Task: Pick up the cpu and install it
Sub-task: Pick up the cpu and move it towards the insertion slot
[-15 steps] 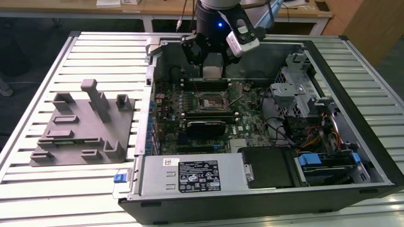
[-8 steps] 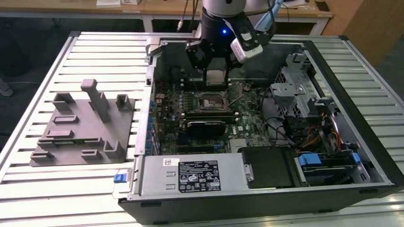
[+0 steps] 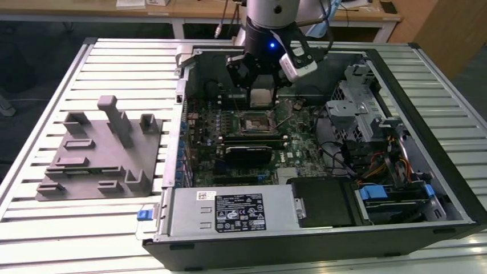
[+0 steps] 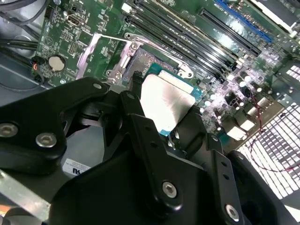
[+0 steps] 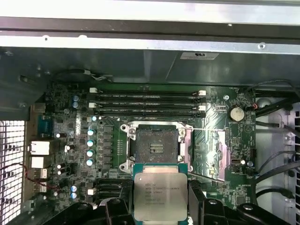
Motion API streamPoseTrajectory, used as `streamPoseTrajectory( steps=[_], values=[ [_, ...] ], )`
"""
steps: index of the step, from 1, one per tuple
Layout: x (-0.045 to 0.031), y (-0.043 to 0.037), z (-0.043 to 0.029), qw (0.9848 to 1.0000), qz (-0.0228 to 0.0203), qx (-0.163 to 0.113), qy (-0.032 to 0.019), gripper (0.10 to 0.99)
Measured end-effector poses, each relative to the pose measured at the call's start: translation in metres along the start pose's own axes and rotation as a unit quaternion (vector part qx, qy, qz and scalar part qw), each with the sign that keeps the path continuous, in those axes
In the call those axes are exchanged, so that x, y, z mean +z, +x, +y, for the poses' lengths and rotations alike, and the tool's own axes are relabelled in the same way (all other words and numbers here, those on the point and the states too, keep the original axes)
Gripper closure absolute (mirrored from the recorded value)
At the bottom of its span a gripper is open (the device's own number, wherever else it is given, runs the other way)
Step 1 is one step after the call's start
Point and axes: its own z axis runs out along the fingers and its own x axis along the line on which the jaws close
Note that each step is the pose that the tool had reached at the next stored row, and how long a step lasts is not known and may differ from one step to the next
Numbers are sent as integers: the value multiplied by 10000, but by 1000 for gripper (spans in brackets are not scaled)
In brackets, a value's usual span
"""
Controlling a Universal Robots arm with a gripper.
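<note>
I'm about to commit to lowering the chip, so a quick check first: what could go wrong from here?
1. The cpu, gripped in the hand, does not look squared over the open socket yet; coming down off-centre could damage the exposed contacts.
2. The thin metal lever runs close to the cpu's edge and might snag it.
3. The hand seems to pinch only two edges, so a bump could tilt the cpu.

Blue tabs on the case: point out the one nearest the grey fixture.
The blue tab on the case's outer edge, at the exterior view's left by the grey fixture; the other two sit inside, at that view's right.
</note>
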Motion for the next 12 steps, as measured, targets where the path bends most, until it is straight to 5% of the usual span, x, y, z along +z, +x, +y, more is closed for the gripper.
streamPoseTrajectory(
  steps=[12],
  values=[
    [182, -18, 95, 10000, 28, 1, 1, 541]
  ],
)
